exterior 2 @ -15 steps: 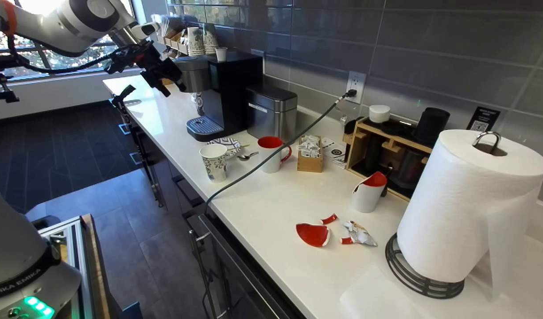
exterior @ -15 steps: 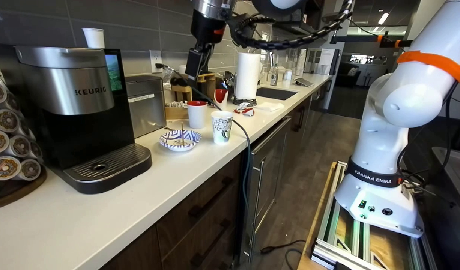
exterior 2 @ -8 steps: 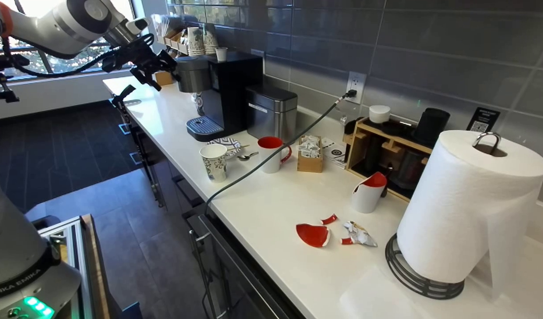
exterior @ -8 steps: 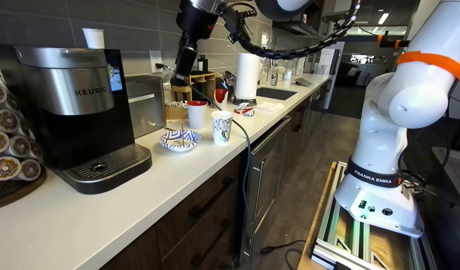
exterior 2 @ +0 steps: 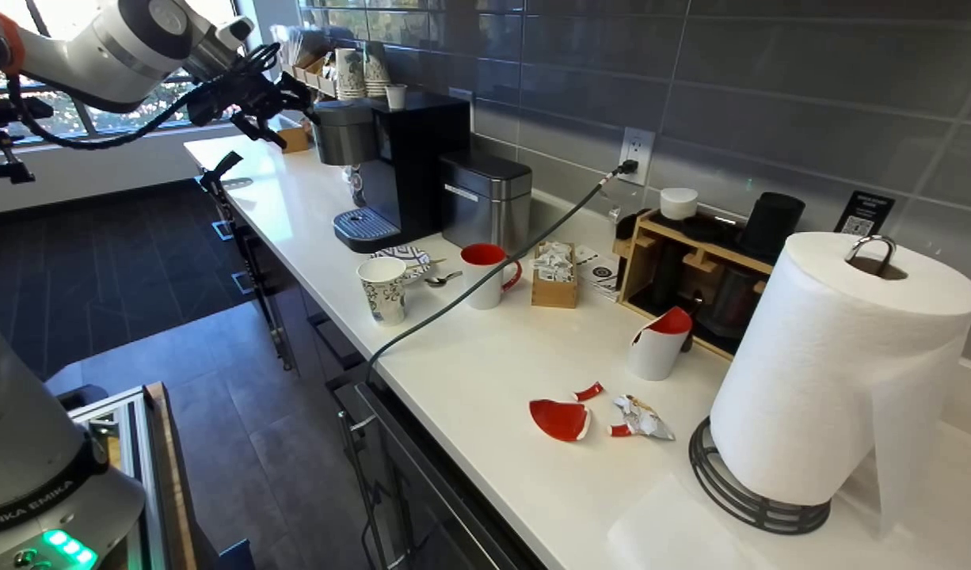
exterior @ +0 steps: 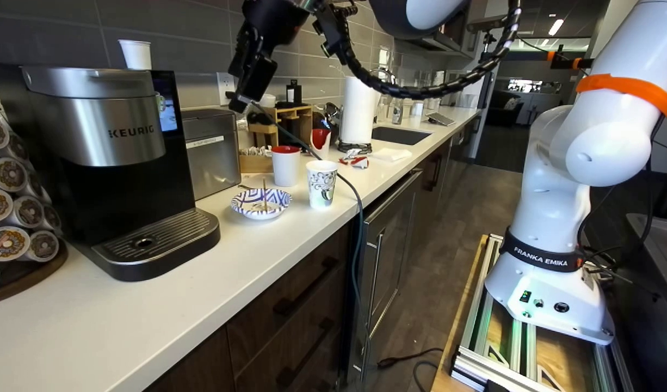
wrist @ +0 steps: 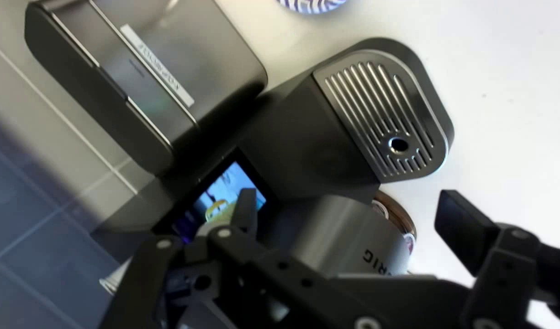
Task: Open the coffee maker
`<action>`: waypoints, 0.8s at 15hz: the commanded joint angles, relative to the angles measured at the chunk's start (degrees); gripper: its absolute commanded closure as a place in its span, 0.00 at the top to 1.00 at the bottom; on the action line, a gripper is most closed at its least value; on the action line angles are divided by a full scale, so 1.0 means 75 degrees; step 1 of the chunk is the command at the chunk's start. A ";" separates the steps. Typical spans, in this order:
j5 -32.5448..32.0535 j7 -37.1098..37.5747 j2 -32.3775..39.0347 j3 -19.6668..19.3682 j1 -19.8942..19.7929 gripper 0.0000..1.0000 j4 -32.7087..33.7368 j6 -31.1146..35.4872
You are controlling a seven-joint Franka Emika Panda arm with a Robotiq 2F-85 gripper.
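Note:
The coffee maker (exterior: 121,128) is a tall black and silver pod machine on the white counter, with its silver top lying down flat. It also shows in an exterior view (exterior 2: 426,150) and in the wrist view (wrist: 348,237). My gripper is open and empty, with its fingers spread, in front of the machine's top. It shows in both exterior views (exterior: 238,88) (exterior 2: 298,131). In the wrist view my gripper (wrist: 355,217) frames the silver brewing head between its fingers. Part of the head and the lid are hidden behind the gripper there. No contact can be made out.
A small white cup (exterior: 135,55) stands on the machine's top. A metal box (exterior: 209,155) stands beside it, and a pod rack (exterior: 18,218) on its far side. A bowl (exterior: 261,204), a paper cup (exterior: 321,185) and a mug (exterior: 286,167) stand nearby. A cable (exterior 2: 485,277) crosses the counter.
My gripper has moved toward the coffee maker, risen, and tilted so its fingers point more toward the machine. The coffee maker and the counter objects have not moved.

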 commanded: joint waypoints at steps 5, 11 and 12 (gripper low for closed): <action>-0.0801 -0.1547 -0.0013 -0.0189 0.0310 1.00 -0.0795 0.2718; -0.0868 -0.3876 0.0698 -0.0755 0.0799 1.00 -0.0520 0.3887; -0.1005 -0.4104 0.0814 -0.0701 0.0735 1.00 -0.0404 0.3885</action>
